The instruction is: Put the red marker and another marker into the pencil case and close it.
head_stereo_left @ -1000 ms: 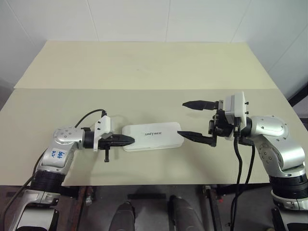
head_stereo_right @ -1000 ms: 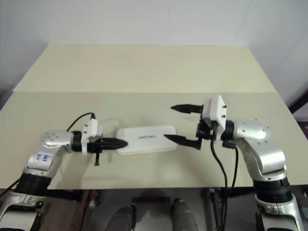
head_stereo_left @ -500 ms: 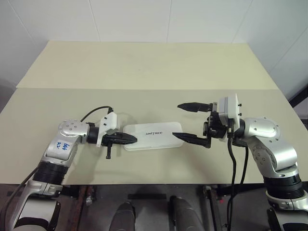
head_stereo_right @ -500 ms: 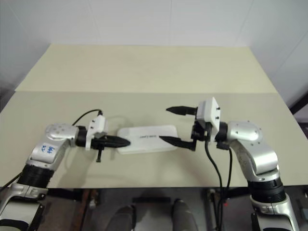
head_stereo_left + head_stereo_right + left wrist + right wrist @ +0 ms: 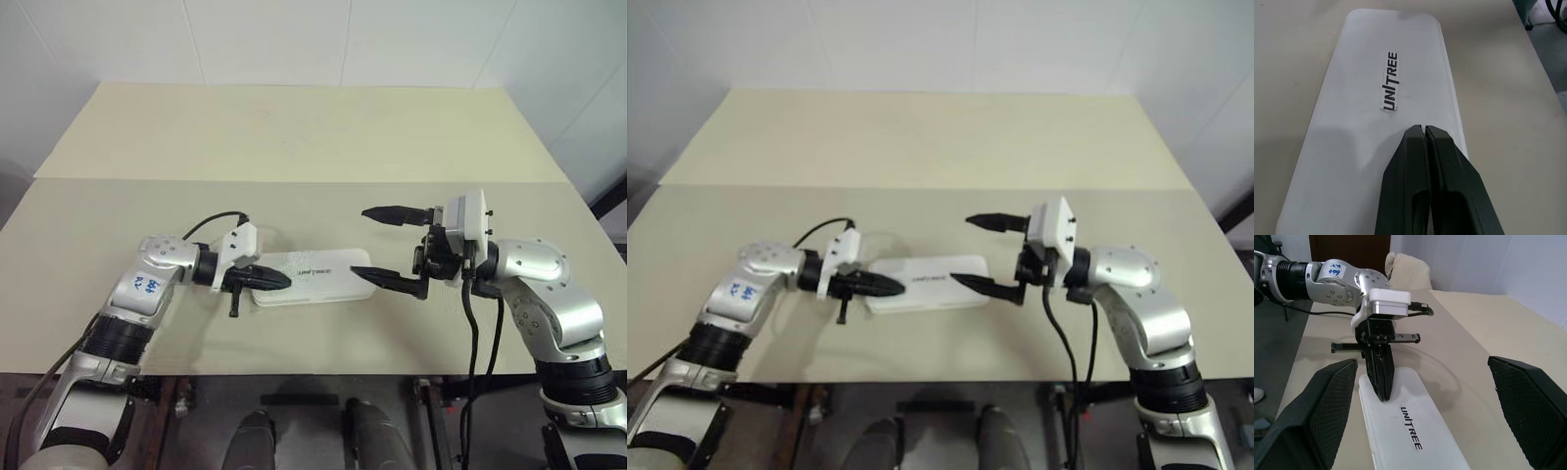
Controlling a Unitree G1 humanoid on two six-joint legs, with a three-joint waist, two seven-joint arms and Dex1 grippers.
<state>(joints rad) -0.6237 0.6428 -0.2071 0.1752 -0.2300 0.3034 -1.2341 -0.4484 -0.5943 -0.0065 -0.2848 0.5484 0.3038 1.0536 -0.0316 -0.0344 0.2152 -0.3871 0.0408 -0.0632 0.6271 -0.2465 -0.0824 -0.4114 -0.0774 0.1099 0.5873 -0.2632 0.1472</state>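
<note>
The white pencil case [image 5: 318, 276] lies closed on the table, lid up, with its "UNITREE" lettering [image 5: 1390, 81] showing. My left gripper [image 5: 279, 280] is shut, and its tips [image 5: 1424, 128] sit over the left end of the lid; I cannot tell whether they touch it. My right gripper [image 5: 360, 242] stands wide open at the case's right end, with one finger [image 5: 382, 281] near that end and the other [image 5: 392, 211] farther back. Nothing is between its fingers [image 5: 1322, 411]. The red marker and the other marker are out of view.
The beige table [image 5: 294, 137] runs far back to a white wall, with a seam [image 5: 294, 180] across it behind the case. Its front edge lies close below both arms. A black cable [image 5: 211, 225] loops off my left wrist.
My left gripper, still shut, has moved right, a little farther over the lid. My right gripper has stayed open and moved slightly left. The camera shifted slightly.
</note>
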